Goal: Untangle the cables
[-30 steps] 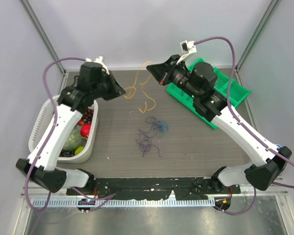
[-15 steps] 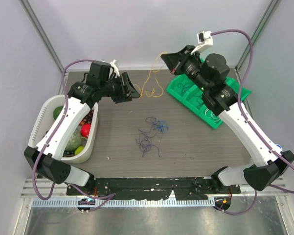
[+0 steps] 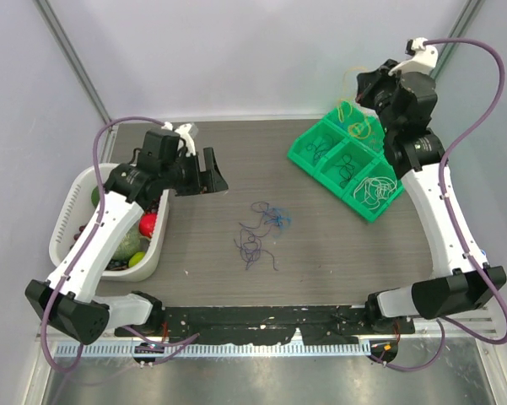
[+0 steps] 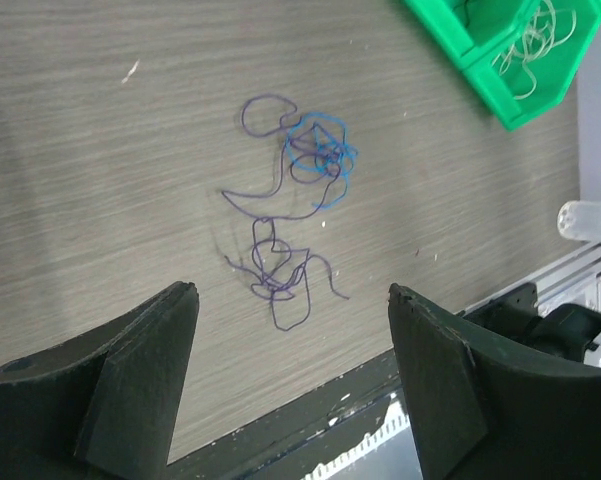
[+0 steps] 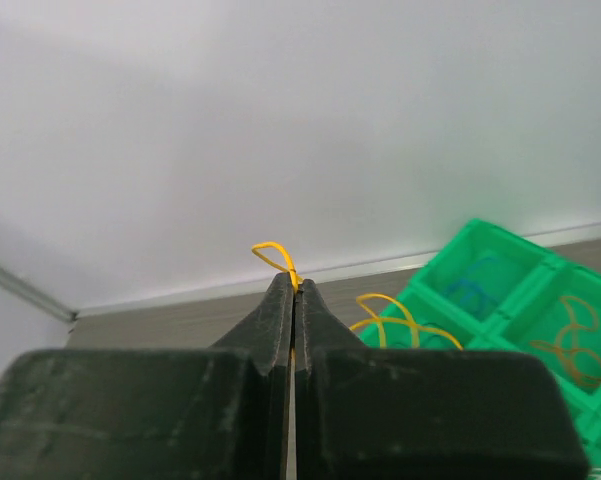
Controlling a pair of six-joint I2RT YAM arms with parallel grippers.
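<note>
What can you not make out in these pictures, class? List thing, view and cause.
Thin yellow cable: right wrist view, the shut black right tool hides the clamped part.
Tangle of thin purple and blue cables: top view, too small to tell which strand lies over which.
White slotted plastic basket: top view, the left arm covers part of its contents.
Green plastic compartment tray: left wrist view, cut off by the top edge.

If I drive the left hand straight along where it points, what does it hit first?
Most likely the purple and blue cable tangle lying on the table, seen between the left hand's open fingers; depth is hard to judge.
</note>
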